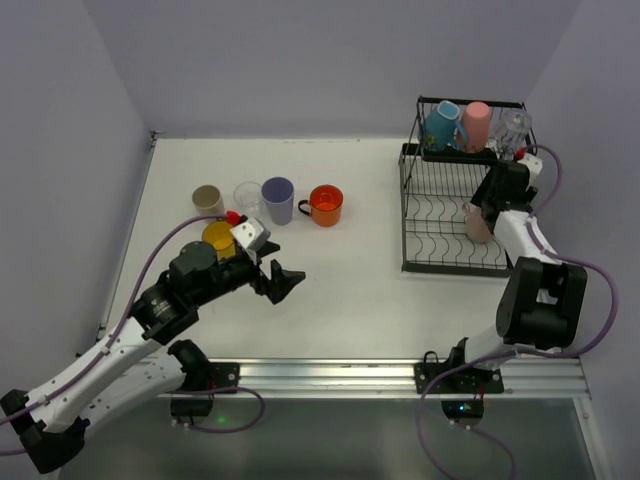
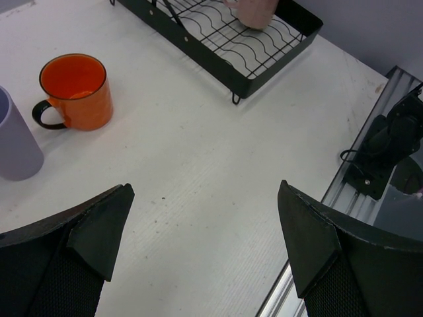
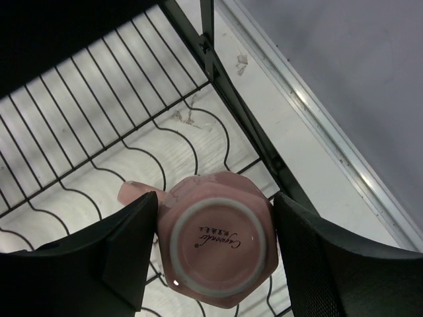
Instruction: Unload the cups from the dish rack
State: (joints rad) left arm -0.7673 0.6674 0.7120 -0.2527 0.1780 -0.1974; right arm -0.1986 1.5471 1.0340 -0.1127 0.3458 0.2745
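Observation:
The black wire dish rack (image 1: 436,208) stands at the right. Its upper shelf holds a blue mug (image 1: 440,125), a pink cup (image 1: 476,125) and a clear cup (image 1: 512,130). A pink mug (image 3: 218,241) sits upside down on the lower tray. My right gripper (image 3: 216,198) straddles it, fingers against both sides. It shows in the top view (image 1: 477,222) too. My left gripper (image 1: 284,280) is open and empty above the table (image 2: 205,188). Beige (image 1: 207,199), clear (image 1: 247,195), lavender (image 1: 278,199), orange (image 1: 326,204) and yellow (image 1: 218,238) cups stand on the table.
The rack's black frame bar (image 3: 228,89) runs close past the right finger. The table's right edge and wall lie just beyond the rack. In the left wrist view the orange mug (image 2: 74,91) and the rack's front corner (image 2: 264,63) lie ahead of the fingers.

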